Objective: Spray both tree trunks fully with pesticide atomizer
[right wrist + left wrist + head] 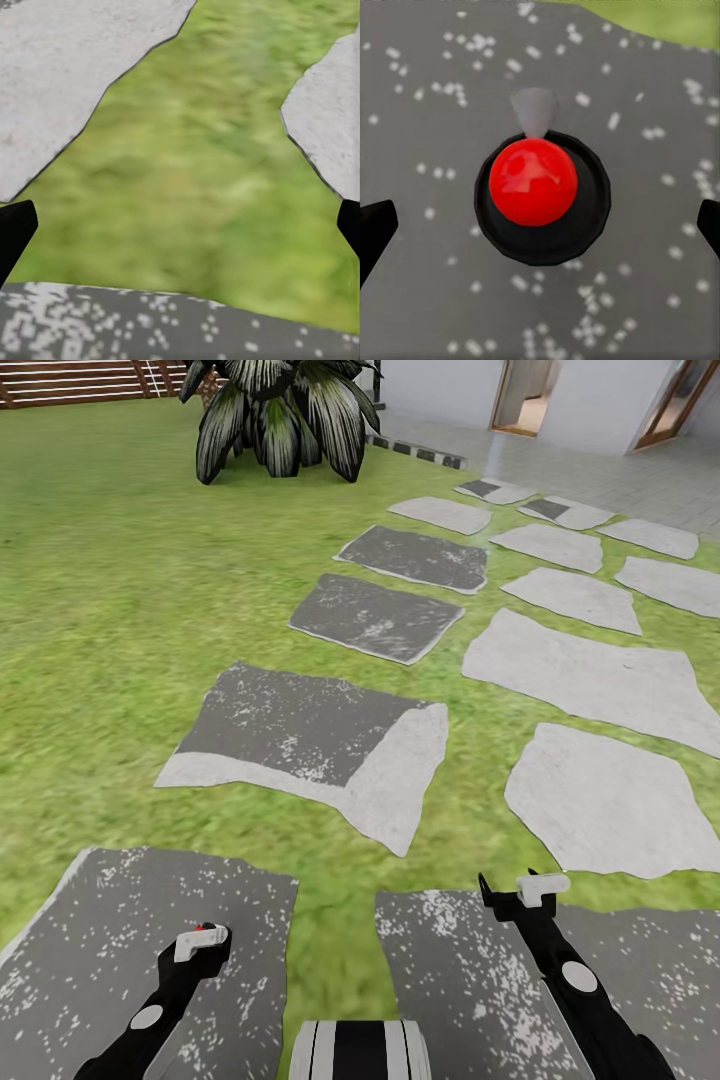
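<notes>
At the far left, a brown fence point(70, 380) runs along the back of the green lawn point(100, 610). Next to it stands a plant point(280, 410) with big dark leaves.

Down low on the left, the left arm point(150, 1015) reaches out over a dark grey stone point(100, 940) with white specks. The pesticide atomizer point(534, 182) sits on this stone, right under the left jaws. From above it looks like a round black bottle with a shiny red ball on top. A small grey spout point(534, 112) sticks out from one side. The left jaws are wide open. Their black fingertips point(375, 229) stand far out on both sides of the bottle and do not touch it.

In the middle, more flat stones lie in the grass, some dark grey point(380, 618) and some light grey point(590, 675).

To the right, the right arm point(575, 980) reaches over another dark speckled stone point(460, 980). The right jaws are wide open too, with nothing between them. Under them is a strip of grass point(202, 165) with pale stones point(67, 67) beside it.

At the far right, at the back, the white house point(440, 390) has open doorways point(525, 395).
</notes>
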### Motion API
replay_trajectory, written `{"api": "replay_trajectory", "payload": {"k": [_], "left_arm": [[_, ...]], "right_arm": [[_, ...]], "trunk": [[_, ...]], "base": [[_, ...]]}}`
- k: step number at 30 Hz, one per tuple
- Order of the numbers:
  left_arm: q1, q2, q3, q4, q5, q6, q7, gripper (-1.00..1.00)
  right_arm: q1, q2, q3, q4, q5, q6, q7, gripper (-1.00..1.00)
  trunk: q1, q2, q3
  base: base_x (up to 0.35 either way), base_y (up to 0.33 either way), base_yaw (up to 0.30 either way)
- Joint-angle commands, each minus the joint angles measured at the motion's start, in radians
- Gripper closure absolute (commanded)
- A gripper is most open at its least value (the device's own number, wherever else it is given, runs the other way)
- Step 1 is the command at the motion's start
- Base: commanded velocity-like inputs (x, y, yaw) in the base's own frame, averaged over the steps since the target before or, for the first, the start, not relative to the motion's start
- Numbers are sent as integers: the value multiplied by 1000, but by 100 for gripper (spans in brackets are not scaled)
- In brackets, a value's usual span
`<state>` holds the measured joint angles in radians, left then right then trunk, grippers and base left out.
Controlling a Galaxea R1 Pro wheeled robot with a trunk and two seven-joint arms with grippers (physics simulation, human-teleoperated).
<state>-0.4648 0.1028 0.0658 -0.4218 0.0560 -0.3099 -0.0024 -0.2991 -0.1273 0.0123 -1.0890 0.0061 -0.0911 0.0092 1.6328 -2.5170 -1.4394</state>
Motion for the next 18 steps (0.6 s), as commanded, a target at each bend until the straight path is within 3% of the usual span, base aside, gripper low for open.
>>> {"api": "replay_trajectory", "payload": {"k": [1, 6, 10, 18], "left_arm": [[0, 0, 0, 0, 0, 0, 0, -100], [0, 0, -1, -1, 0, -1, -1, -100], [0, 0, -1, -1, 1, -1, -1, -100], [1, 0, -3, 0, -1, -23, -1, -100]], "right_arm": [[0, 0, 0, 0, 0, 0, 0, -100], [0, 0, 0, 0, 0, 0, 0, -100], [0, 0, 0, 0, 0, 0, 0, -100], [0, 0, 0, 0, 0, 0, 0, -100]], "trunk": [[0, 0, 0], [0, 0, 0], [2, -1, -15], [2, -1, -15]], "base": [[6, 0, 0], [2, 0, 0], [0, 0, 0], [0, 0, 0]]}}
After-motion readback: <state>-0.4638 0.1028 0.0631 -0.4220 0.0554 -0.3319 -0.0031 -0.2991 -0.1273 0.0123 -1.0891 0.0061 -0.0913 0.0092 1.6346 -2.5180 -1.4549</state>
